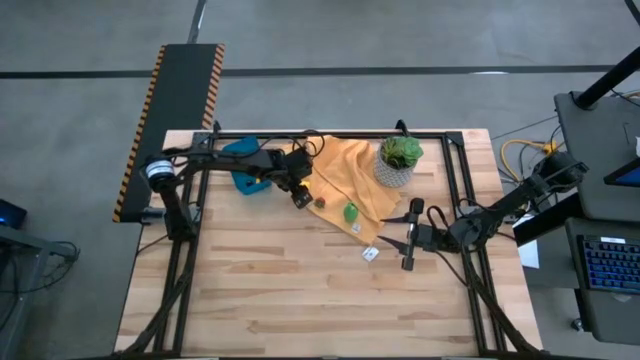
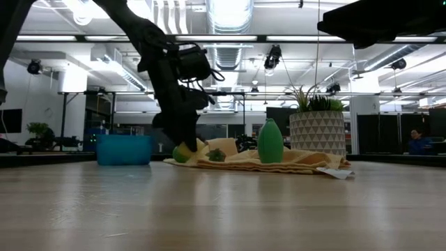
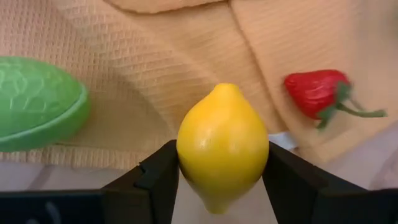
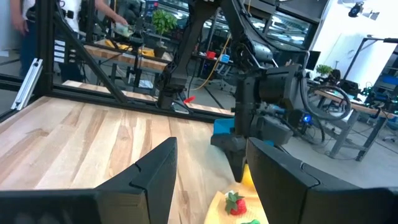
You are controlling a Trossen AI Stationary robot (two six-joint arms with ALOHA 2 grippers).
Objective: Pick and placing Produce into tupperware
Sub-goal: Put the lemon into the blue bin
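**Lemon clamped at the cloth's edge, blue container waiting behind**

The left gripper (image 3: 222, 186) has its 2 dark fingers pressed against both flanks of a smooth yellow toy lemon (image 3: 222, 146), gripping it across the widest part so the rounded sides cannot slip out. In the low view the lemon (image 2: 182, 153) sits right at the table surface, so I judge it barely lifted, if at all.

Around it lies the orange-yellow woven cloth (image 1: 352, 172), holding a red toy strawberry (image 3: 316, 93) and a ribbed green toy vegetable (image 3: 37, 102). From the gripper (image 1: 300, 198), the low-walled blue plastic tupperware (image 1: 243, 165) lies at about 10 o'clock in the high view, near enough for a short carry. The leafy plant in a pale patterned pot (image 1: 398, 160) stands at the cloth's 2 o'clock corner.

The right gripper (image 1: 408, 239) waits at 4 o'clock from the cloth, fingers spread apart, holding nothing.

Only the left wrist view shows the grip contact. The high view alone gives the layout; the low view alone shows height off the wooden table (image 1: 300, 290).
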